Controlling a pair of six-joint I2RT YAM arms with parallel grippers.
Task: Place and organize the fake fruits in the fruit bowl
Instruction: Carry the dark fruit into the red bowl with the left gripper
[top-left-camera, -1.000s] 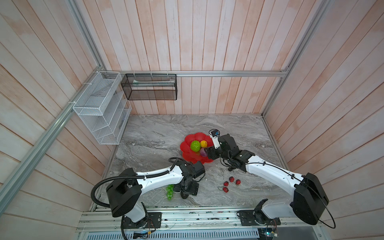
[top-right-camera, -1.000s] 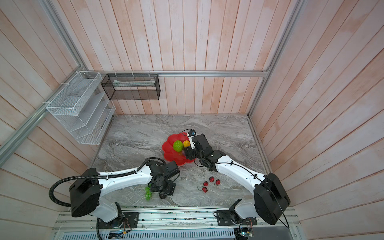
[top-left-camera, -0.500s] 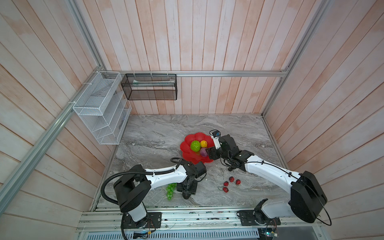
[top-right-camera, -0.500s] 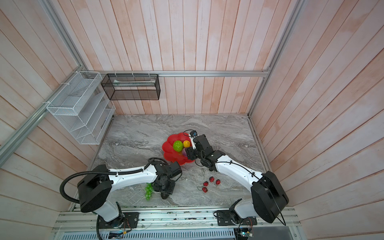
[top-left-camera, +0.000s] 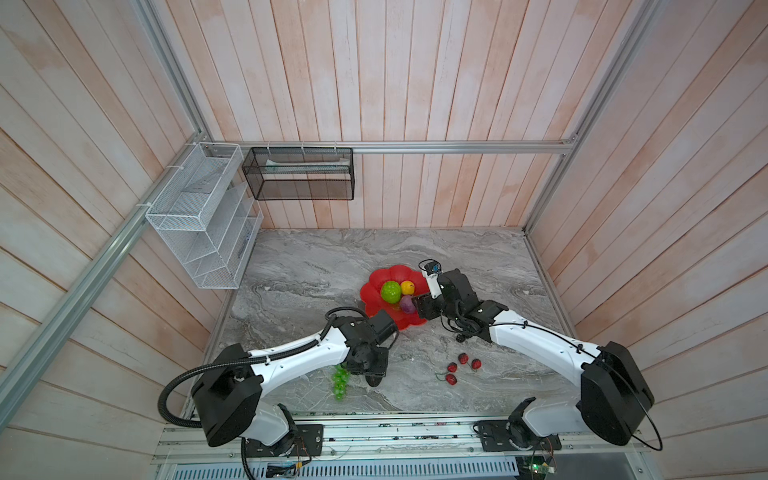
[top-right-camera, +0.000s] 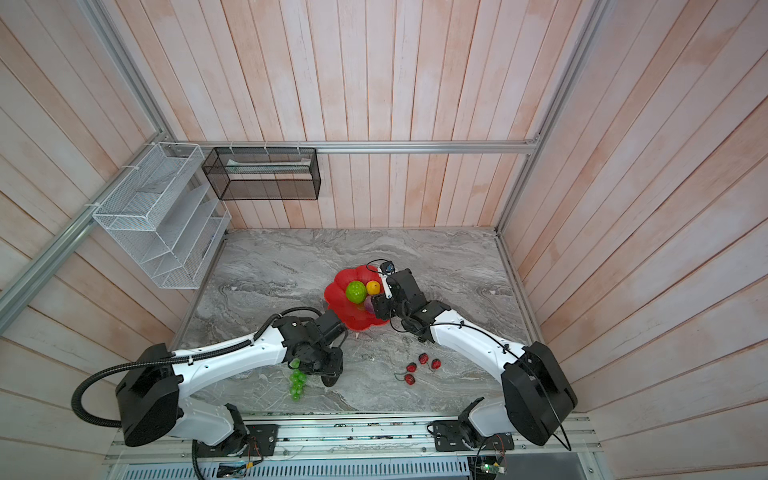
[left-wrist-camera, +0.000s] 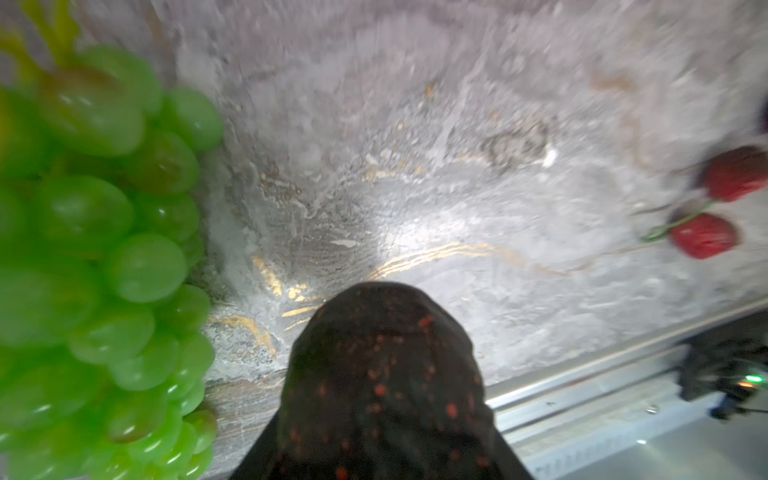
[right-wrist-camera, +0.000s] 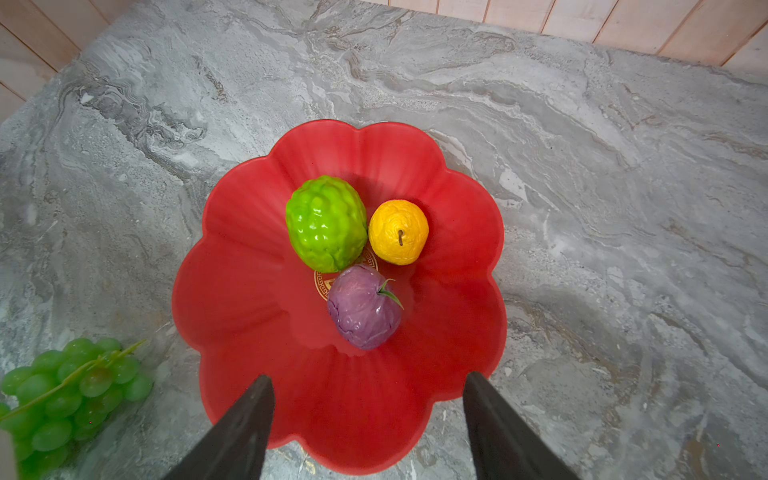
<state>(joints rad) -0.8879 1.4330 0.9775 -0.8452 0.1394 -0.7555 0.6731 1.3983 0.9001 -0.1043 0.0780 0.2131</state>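
Nearest the front rail, well to the near side of the red flower-shaped dish (right-wrist-camera: 249, 270), the left pincer (top-left-camera: 370, 372) is closed around the dark oval avocado (left-wrist-camera: 384, 374), whose red-speckled end sticks out past it above the grey marbled worktop (top-left-camera: 311, 266). Just beside the avocado, on the side away from the berries, the green grape bunch (top-left-camera: 340, 380) lies on the worktop, not touching it. The small red berries (top-left-camera: 452, 367) sit in a loose cluster on their thin stems, also nearer than the dish and off toward the right arm's side.

At the dish's right rim the right pincer (right-wrist-camera: 369, 378) hangs with its jaws spread wide and nothing between them. Inside the dish three fruits crowd the gold emblem (right-wrist-camera: 322, 284): the purple round fruit (right-wrist-camera: 363, 307) nearest the pincer, then the bumpy lime-green ball (right-wrist-camera: 326, 224) and the small yellow fruit (right-wrist-camera: 398, 232) side by side behind it, all three touching or nearly so.

Beyond the dish a white wire rack (top-left-camera: 199, 216) hangs on the side wall and a black mesh basket (top-left-camera: 299, 174) on the back wall.
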